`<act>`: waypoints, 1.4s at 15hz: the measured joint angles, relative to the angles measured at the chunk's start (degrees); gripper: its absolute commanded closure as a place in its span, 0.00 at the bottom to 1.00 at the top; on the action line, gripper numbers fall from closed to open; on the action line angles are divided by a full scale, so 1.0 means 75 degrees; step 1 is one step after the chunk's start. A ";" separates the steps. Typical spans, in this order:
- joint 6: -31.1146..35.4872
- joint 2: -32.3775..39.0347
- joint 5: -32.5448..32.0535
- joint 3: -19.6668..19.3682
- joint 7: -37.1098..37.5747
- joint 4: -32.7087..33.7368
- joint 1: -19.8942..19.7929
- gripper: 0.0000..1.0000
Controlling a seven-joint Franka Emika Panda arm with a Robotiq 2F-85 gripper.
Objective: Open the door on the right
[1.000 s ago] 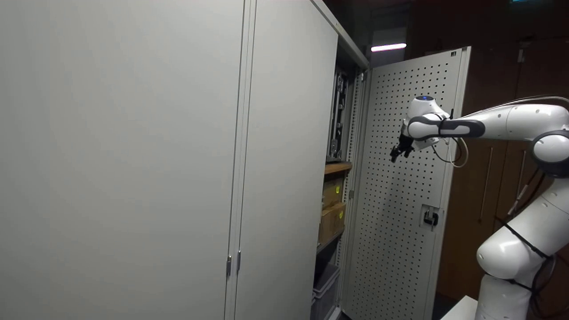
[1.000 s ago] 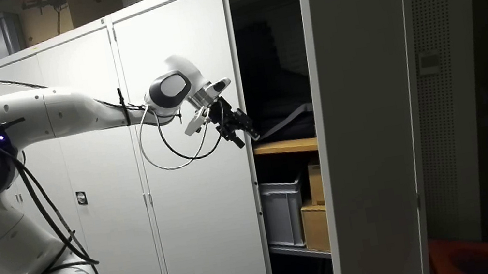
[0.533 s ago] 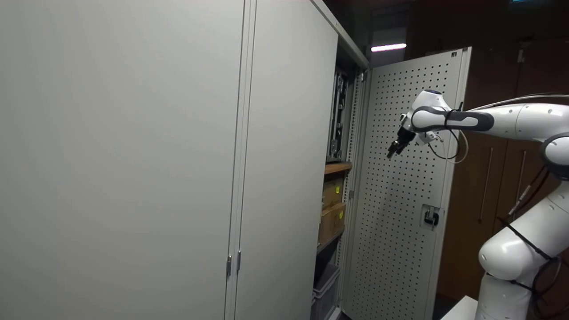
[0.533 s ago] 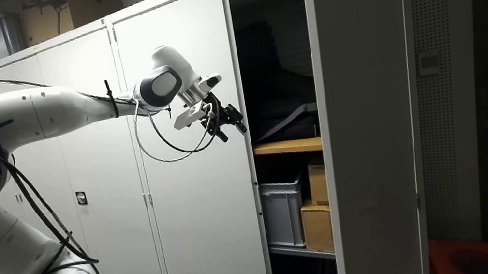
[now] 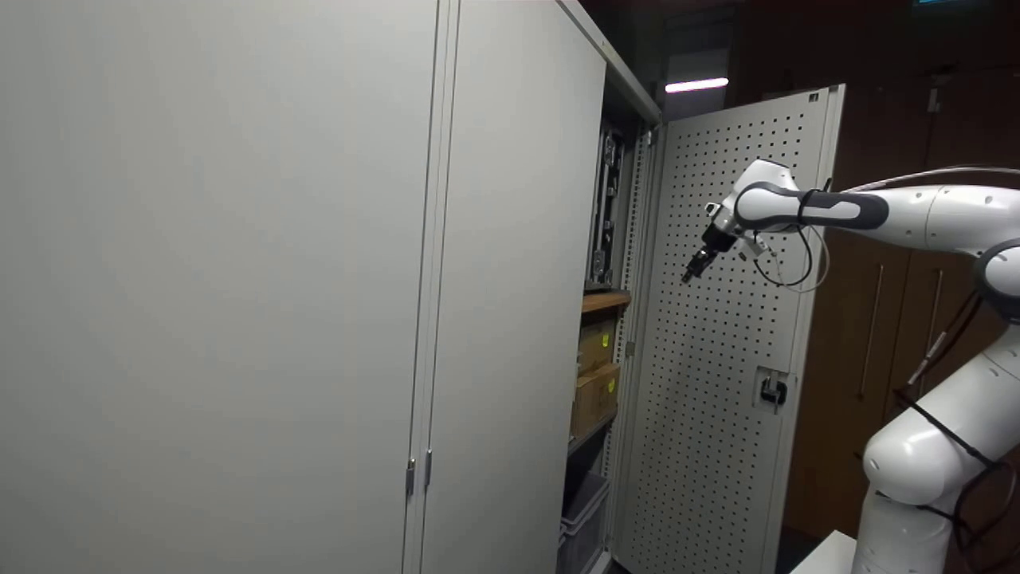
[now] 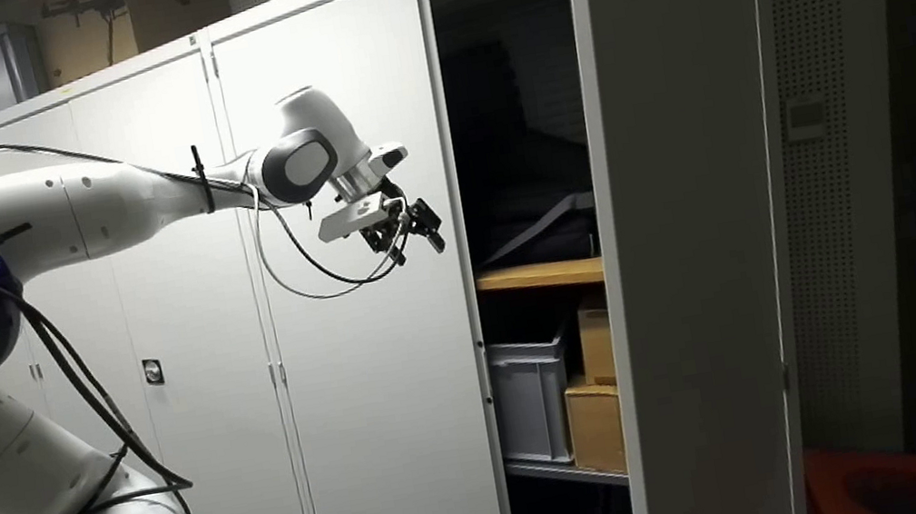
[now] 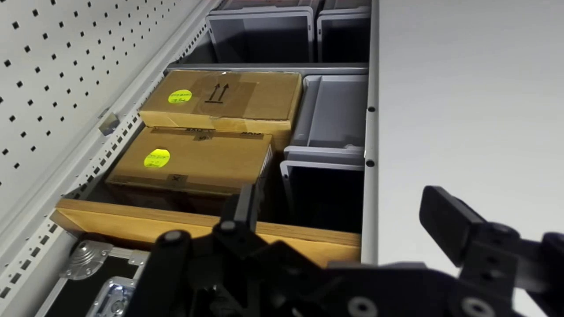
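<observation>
Judging from both exterior views, my door [image 5: 721, 343] stands on the right, upright and swung well open, its long axis vertical; I take the job as nearly done. What my next move turns on: in an exterior view the door lies to the right of the gripper [image 6: 419, 252], apart from it, so for a wider swing I should press rightward on its perforated inner face. The gripper is spread wide, nothing between its jaws, no contact I can see. Behind it in that view, the plain door [image 6: 372, 353] sits closed. Between the two doors, the wrist view shows boxes [image 7: 189, 160] and a shelf [image 7: 132, 221].
</observation>
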 measured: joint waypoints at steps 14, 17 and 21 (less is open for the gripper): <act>0.0014 0.0078 0.0285 0.0001 -0.0003 -0.0165 0.0088 0.00; 0.0014 0.0078 0.0284 0.0001 -0.0003 -0.0165 0.0088 0.00; 0.0014 0.0078 0.0284 0.0001 -0.0003 -0.0165 0.0088 0.00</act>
